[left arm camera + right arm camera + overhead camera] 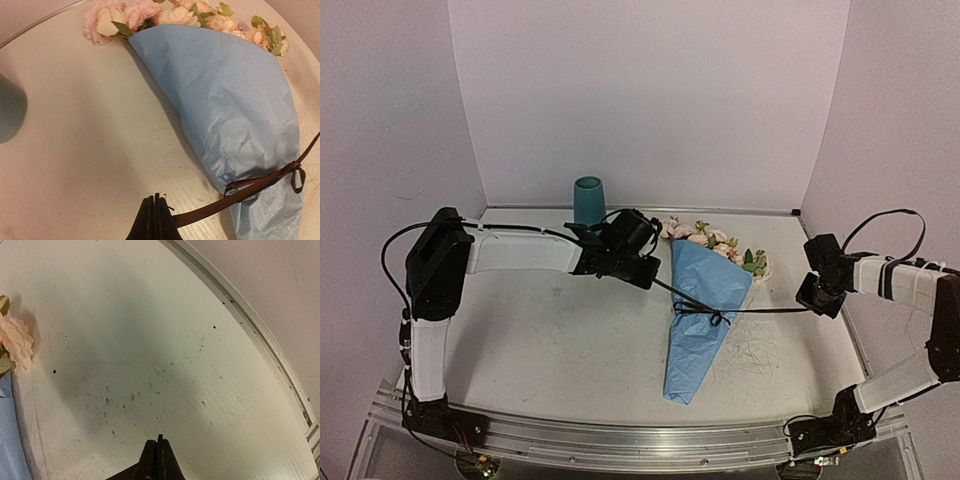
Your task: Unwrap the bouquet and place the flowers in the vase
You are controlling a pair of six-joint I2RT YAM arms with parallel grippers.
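Right of the table's (pixel 570 340) centre, the bouquet (pixel 705 300) lies tip toward the near edge, blooms toward the back. Its ribbon (pixel 765 311) stretches crosswise, ends clenched by the left gripper (pixel 653 277), just beside, and the right gripper (pixel 817 300), well apart.

Soft, even light comes from overhead; the table (pixel 240 405) carries a pale sheen and a broad, blurry shadow in the right wrist view; both wrist views bow at their edges.
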